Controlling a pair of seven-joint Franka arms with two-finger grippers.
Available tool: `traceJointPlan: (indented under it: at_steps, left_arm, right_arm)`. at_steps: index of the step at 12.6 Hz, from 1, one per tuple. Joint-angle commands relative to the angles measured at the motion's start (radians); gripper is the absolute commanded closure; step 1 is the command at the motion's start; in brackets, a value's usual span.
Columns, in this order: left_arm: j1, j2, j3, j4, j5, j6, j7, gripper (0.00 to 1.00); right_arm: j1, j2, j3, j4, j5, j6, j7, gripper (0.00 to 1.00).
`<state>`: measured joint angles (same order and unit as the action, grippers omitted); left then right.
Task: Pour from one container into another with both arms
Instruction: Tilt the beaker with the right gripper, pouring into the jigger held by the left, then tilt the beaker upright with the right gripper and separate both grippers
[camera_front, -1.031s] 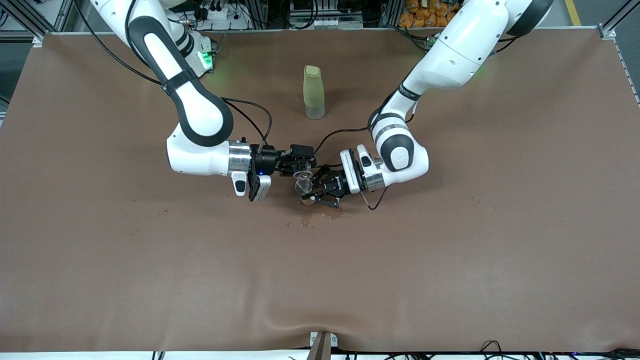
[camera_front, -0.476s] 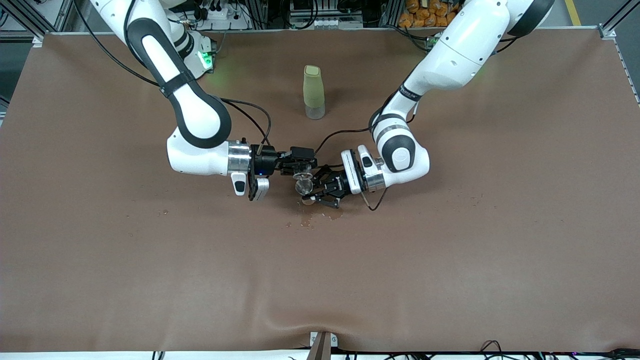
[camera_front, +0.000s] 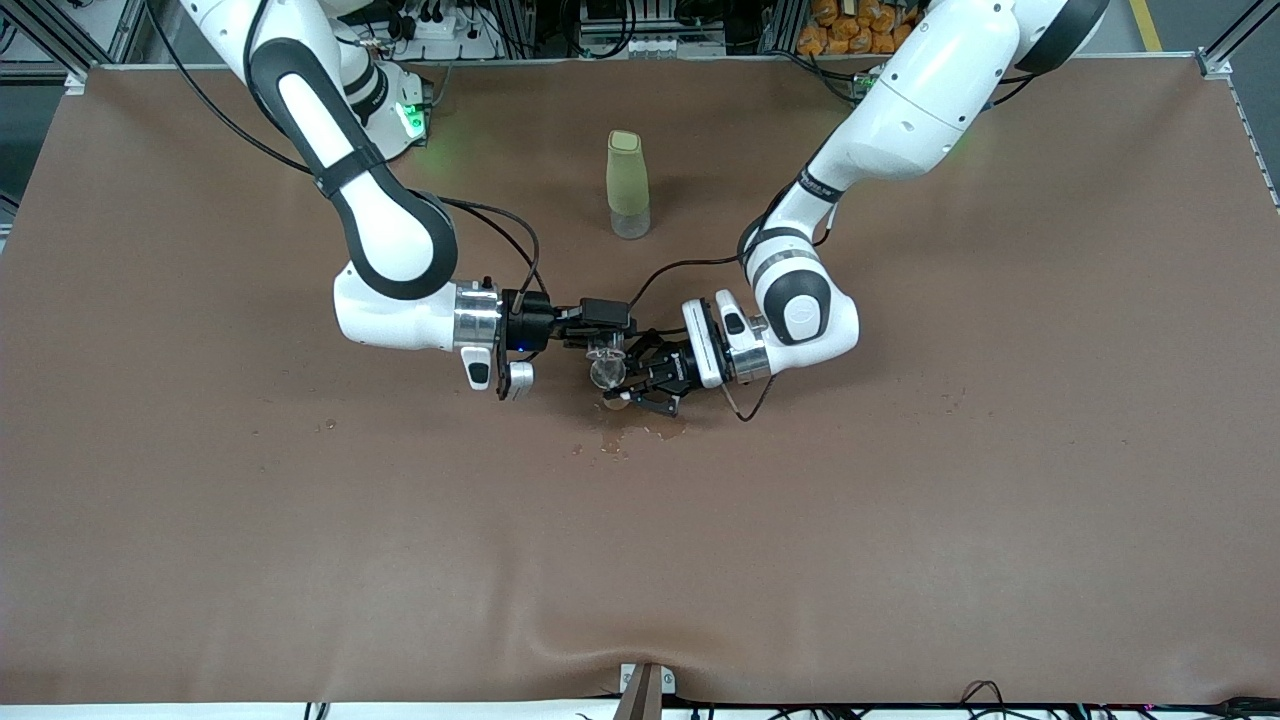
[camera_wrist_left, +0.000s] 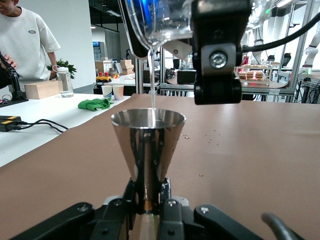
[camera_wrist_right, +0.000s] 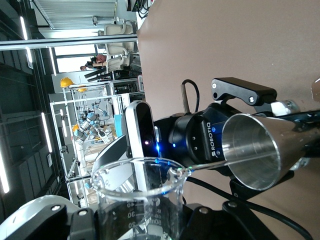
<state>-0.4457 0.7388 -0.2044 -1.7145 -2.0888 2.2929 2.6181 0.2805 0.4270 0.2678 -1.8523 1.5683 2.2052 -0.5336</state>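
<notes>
My right gripper (camera_front: 600, 338) is shut on the tiny clear glass cup (camera_front: 604, 364), which is tilted over the table's middle. In the right wrist view the cup (camera_wrist_right: 141, 200) shows printed measure marks and a pouring lip. A thin stream (camera_wrist_left: 151, 75) of clear liquid runs from the cup (camera_wrist_left: 159, 20) into the steel jigger (camera_wrist_left: 148, 142). The jigger stands upright just below the cup, with my left gripper (camera_wrist_left: 148, 194) shut on its narrow waist. In the front view the jigger (camera_front: 616, 400) sits in the left gripper (camera_front: 630, 392), a little above the table.
A tall pale-green bottle (camera_front: 627, 185) with a clear base stands on the brown table cover (camera_front: 900, 500), farther from the front camera than both grippers. A small wet patch (camera_front: 635, 434) with droplets lies on the cover just nearer than the jigger.
My right wrist has rolled slightly, tipping the glass cup a little further over the jigger. The left arm and jigger have stayed in place.
</notes>
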Motion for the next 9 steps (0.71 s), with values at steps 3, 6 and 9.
traceJointPlan:
  at_steps: [3, 6, 9]
  left_arm:
    - [0.005, -0.021, -0.003, -0.022, -0.022, -0.016, 0.031, 1.0]
    - [0.007, -0.021, -0.003, -0.022, -0.022, -0.03, 0.031, 1.0]
    - [0.028, -0.021, -0.003, -0.028, -0.022, -0.058, 0.034, 1.0]
  right_arm:
    - [-0.004, -0.005, 0.004, -0.004, 0.029, -0.007, 0.026, 1.0]
    - [-0.004, -0.004, 0.004, -0.004, 0.074, -0.007, 0.024, 1.0]
    - [-0.004, -0.004, 0.004, -0.005, 0.102, -0.007, 0.026, 1.0]
